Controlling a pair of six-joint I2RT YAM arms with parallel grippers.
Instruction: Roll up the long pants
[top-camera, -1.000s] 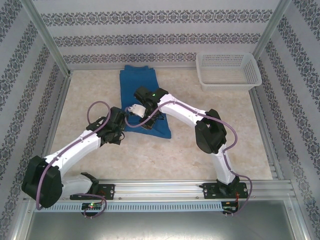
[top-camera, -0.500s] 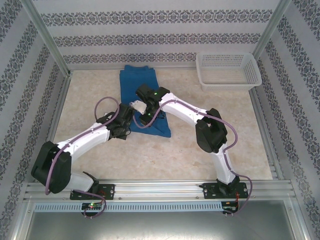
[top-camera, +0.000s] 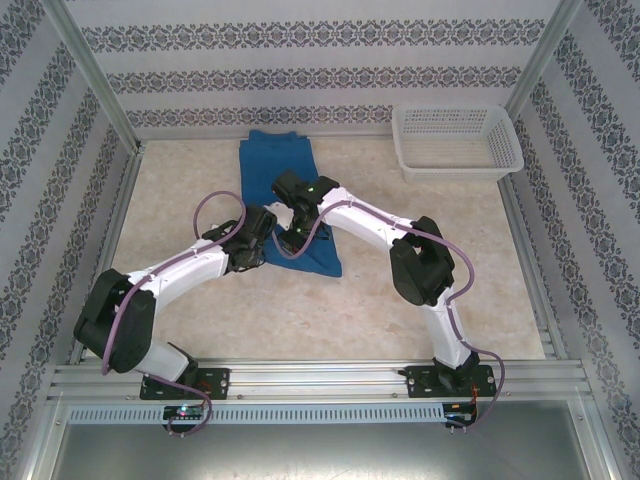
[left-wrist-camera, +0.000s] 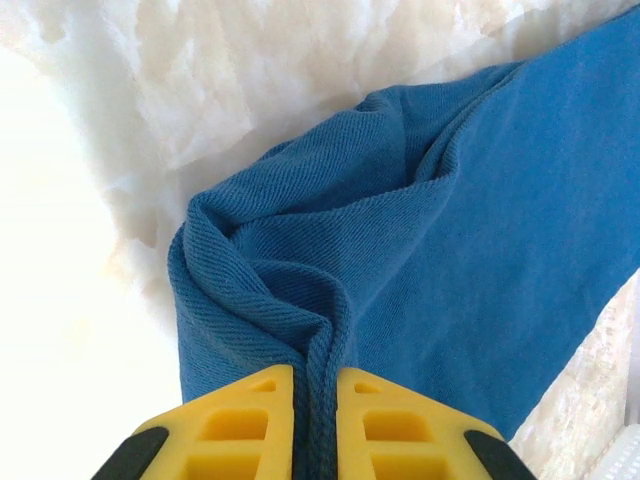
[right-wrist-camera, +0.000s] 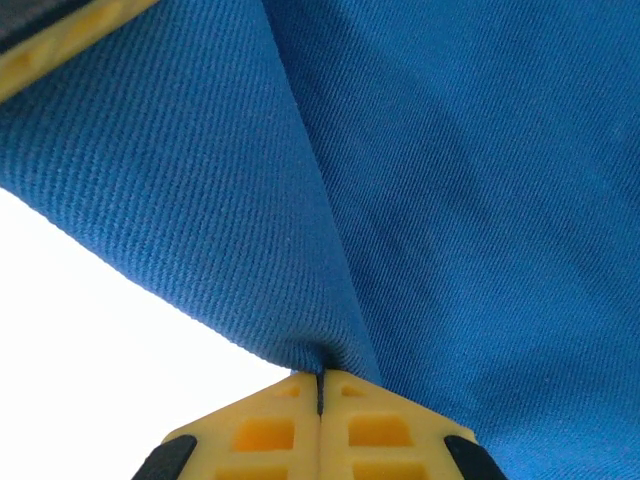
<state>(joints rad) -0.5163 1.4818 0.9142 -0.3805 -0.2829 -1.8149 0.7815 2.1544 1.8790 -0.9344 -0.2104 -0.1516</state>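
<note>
Tabletop (top-camera: 330, 320): marbled, pants (top-camera: 278, 160) laid out lengthwise on it
Left claw (left-wrist-camera: 316, 385): pinched shut on the bunched near hem
Right claw (right-wrist-camera: 320, 380): clamped on the near edge too, so rolling can be started evenly

Robot lab test cell, aluminium frame posts (top-camera: 95, 80) rising left and right of the left gripper (left-wrist-camera: 315, 395), patterned wallpaper panels (top-camera: 300, 75) walling it in, marble-look tabletop (top-camera: 350, 310) under it, aluminium rail (top-camera: 320, 378) behind it carrying both arm bases (top-camera: 185, 380), white mesh basket (top-camera: 460, 165) beyond it to the right.
</note>
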